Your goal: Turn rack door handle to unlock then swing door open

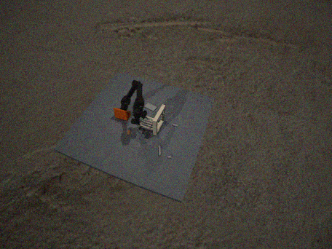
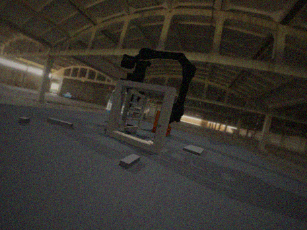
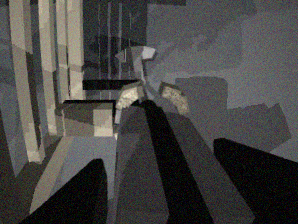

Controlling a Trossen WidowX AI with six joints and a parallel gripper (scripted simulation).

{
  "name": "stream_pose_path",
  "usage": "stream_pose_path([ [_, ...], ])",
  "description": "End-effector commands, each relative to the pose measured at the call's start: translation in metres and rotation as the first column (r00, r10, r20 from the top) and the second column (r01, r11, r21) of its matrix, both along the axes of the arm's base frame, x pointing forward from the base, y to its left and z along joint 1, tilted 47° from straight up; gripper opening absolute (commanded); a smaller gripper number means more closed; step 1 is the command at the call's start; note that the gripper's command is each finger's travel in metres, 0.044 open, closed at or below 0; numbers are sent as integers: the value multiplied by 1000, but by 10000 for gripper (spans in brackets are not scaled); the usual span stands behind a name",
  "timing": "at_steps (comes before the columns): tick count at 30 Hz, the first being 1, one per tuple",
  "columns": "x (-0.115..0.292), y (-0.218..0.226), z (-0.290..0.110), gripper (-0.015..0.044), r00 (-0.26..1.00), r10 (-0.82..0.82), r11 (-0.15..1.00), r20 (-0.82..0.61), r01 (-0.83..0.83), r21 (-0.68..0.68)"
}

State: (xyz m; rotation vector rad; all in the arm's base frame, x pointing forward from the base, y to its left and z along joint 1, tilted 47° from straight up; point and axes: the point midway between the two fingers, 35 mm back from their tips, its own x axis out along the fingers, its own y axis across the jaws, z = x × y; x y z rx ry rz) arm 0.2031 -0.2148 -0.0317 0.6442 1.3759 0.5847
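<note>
In front of the frame [image 1: 155, 127] [image 2: 165, 118], on its side away from the door, a small pale block [image 1: 175, 125] [image 2: 130, 161] lies on the mat [image 1: 109, 145] [image 2: 84, 188]. A flat pale slab [image 1: 151, 106] [image 2: 194, 149] lies to one side of the frame; a long bar [image 1: 159, 150] [image 2: 60, 122] lies off the opposite side. The slatted door [image 1: 147, 124] [image 2: 135, 110] [image 3: 75, 50] stands swung out behind the frame. Beside the door, beyond the frame, is the gripper [image 1: 136, 120] [image 2: 135, 97] [image 3: 160, 157], pointing down, fingers apart. Whether they touch the handle cannot be told. An orange panel [image 1: 121, 113] [image 2: 156, 122] stands farther behind the frame, by the arm's [image 1: 139, 95] [image 2: 186, 74] foot.
</note>
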Motion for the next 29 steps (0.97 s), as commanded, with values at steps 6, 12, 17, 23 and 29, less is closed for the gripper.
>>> stream_pose_path([
  [6,0,-5,4,292,1000,-1,1000,6,1,-3],
  [12,0,-11,10,292,1000,-4,1000,7,5,-8],
  [17,-1,-16,15,292,1000,-7,1000,8,8,-13],
  [23,-2,-23,21,292,1000,-11,1000,9,11,-18],
  [29,-3,-29,27,292,1000,-14,1000,10,15,-23],
])
